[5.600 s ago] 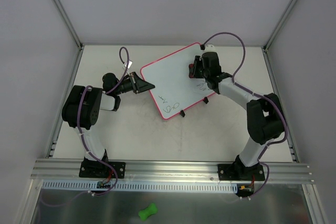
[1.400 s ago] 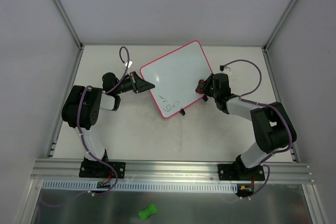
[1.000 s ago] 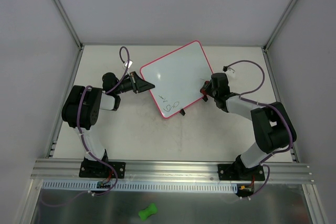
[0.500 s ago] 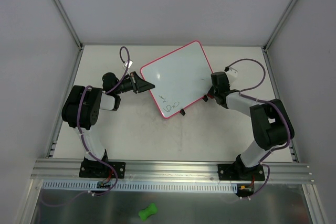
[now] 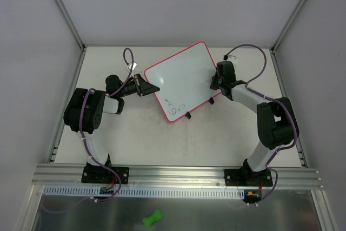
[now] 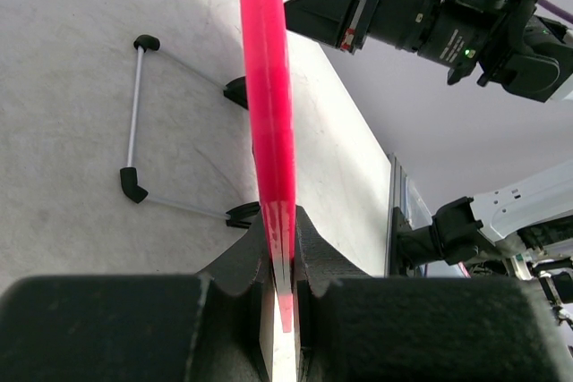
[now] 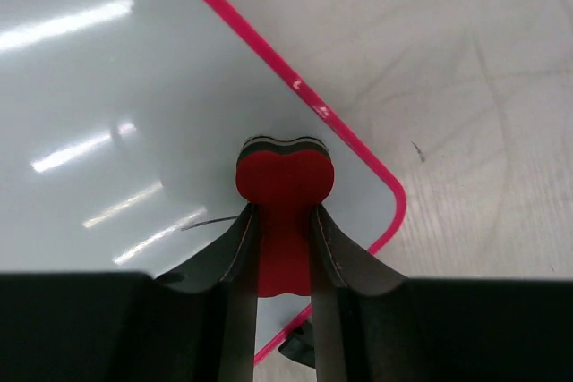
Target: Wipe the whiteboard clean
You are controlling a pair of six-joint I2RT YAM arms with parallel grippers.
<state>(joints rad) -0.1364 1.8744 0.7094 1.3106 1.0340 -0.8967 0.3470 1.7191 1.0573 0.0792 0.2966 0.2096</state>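
The whiteboard lies tilted on the table, white with a pink rim, with dark scribbles near its near-left corner. My left gripper is shut on the board's left rim, which shows edge-on in the left wrist view. My right gripper is shut on the red bone-shaped eraser and presses it on the board near its right corner. A thin dark stroke shows just left of the eraser.
The board's black feet stick out at its near edge; its wire stand shows under it in the left wrist view. A green bone-shaped object lies below the rail. Aluminium frame posts stand at the back corners.
My right gripper with the eraser has moved from the board's near right edge up along the right edge toward the back. The left arm and board have stayed still.
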